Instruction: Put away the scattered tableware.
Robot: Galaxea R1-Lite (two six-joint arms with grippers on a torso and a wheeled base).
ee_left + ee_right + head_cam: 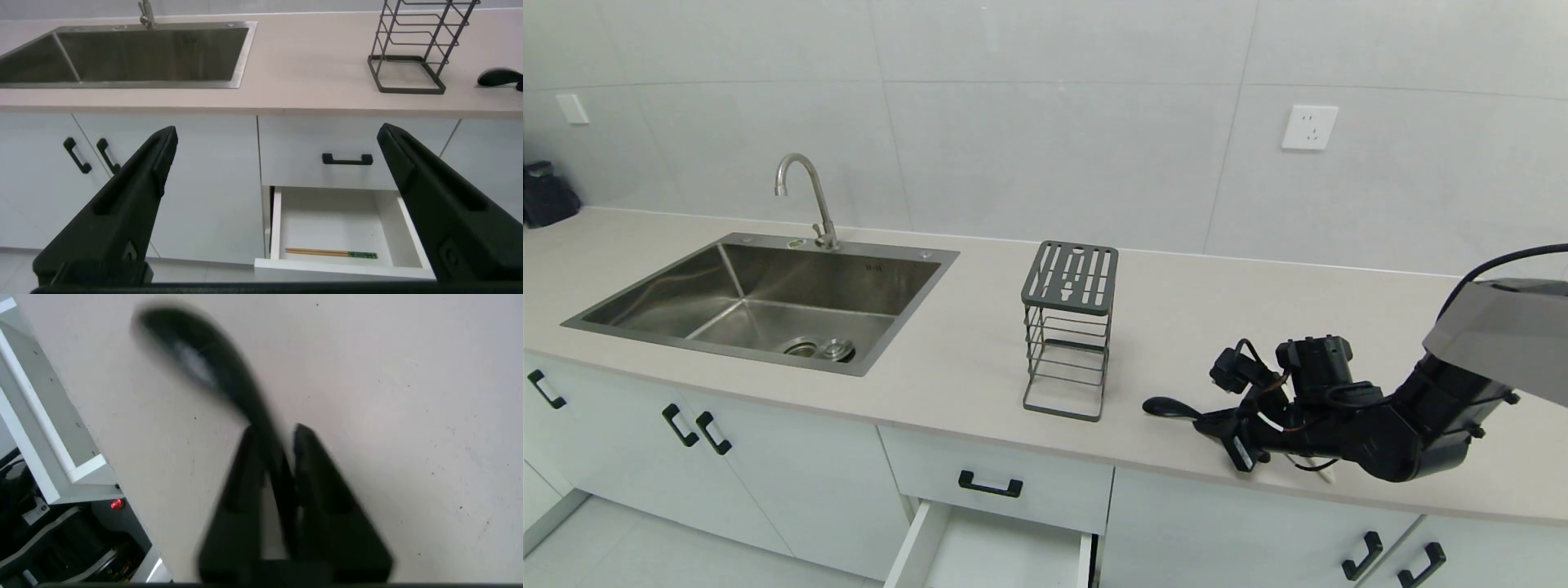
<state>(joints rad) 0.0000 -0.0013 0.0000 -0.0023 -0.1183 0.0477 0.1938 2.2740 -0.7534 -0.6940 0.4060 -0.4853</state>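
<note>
The spoon (1164,406) (188,351), black, is at the right of the counter (980,359), near its front edge and right of the rack (1068,327). The right gripper (1217,425) (278,441) has its fingers closed on the spoon's handle, with the bowl pointing left toward the rack. Whether the bowl touches the counter or sits just above it cannot be told.

The rack is a dark wire stand with a slotted top plate. It stands upright about mid-counter, and nothing sits in its slots or tiers.

Below the counter, in front of the rack, a lower drawer (907,547) (335,216) is pulled out. In the left wrist view a pair of chopsticks (331,253) lies inside it, near its front wall. The drawer above it is shut.

The left gripper (276,131) hangs in front of the cabinets, facing the open drawer. Its fingers (131,204) are spread wide and hold nothing.

The steel sink (898,327) (155,82) is set into the counter at the left. A drain strainer (825,349) sits in its floor and a faucet (805,192) stands on its far rim.
</note>
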